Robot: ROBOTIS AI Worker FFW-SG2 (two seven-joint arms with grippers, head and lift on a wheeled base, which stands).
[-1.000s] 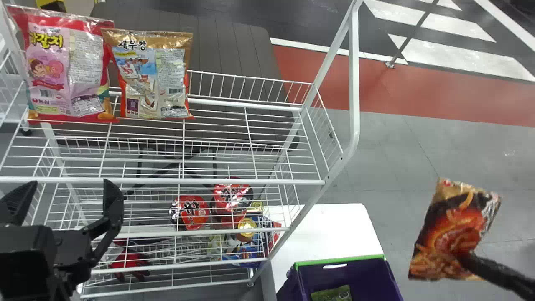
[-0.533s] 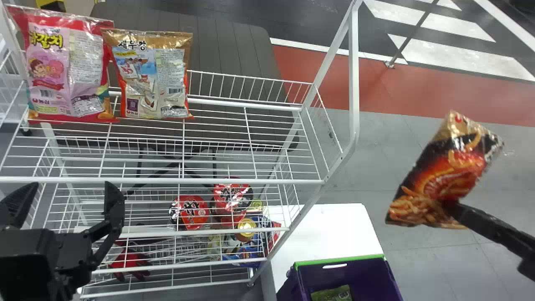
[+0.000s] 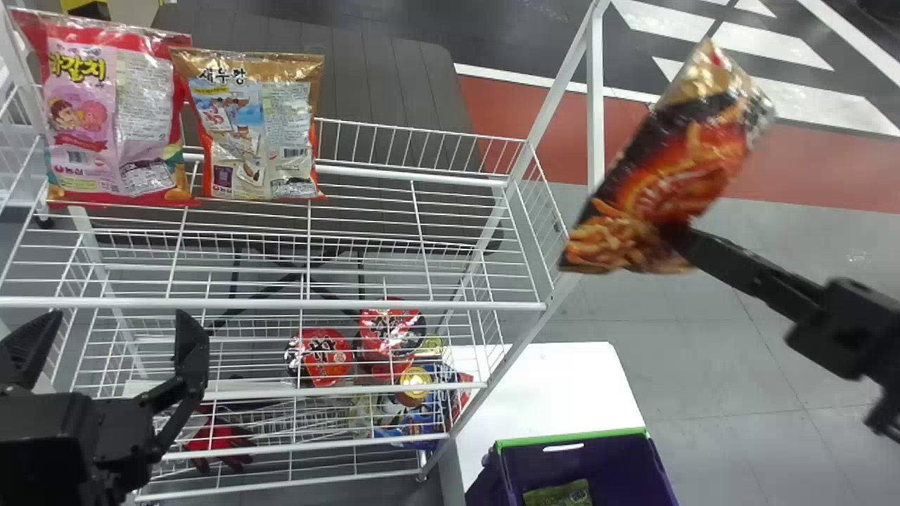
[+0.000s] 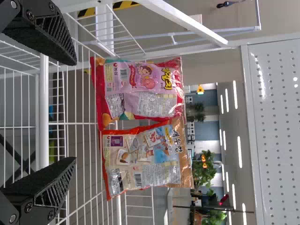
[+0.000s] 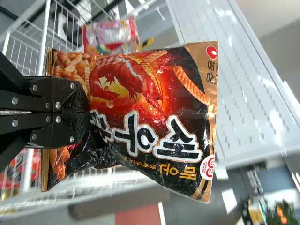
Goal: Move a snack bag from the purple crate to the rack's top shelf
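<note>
Mostly black-and-red snack bag (image 5: 159, 89), glossy, gold-edged, creased

- The place is looking like a lab's mock shop.
- Snack bags (image 3: 249, 126) are standing on a wire rack (image 3: 281, 304).
- Painted stripes (image 3: 823, 105) are marking the floor (image 3: 717, 457).

Left pincer (image 3: 116, 318): black, tapered fingers (image 4: 47, 33), ribbed sides. Right pincer (image 3: 710, 253): black, round silvery screws (image 5: 58, 105). Right forearm (image 3: 854, 327) blurred; black, seemingly boxy.
</note>
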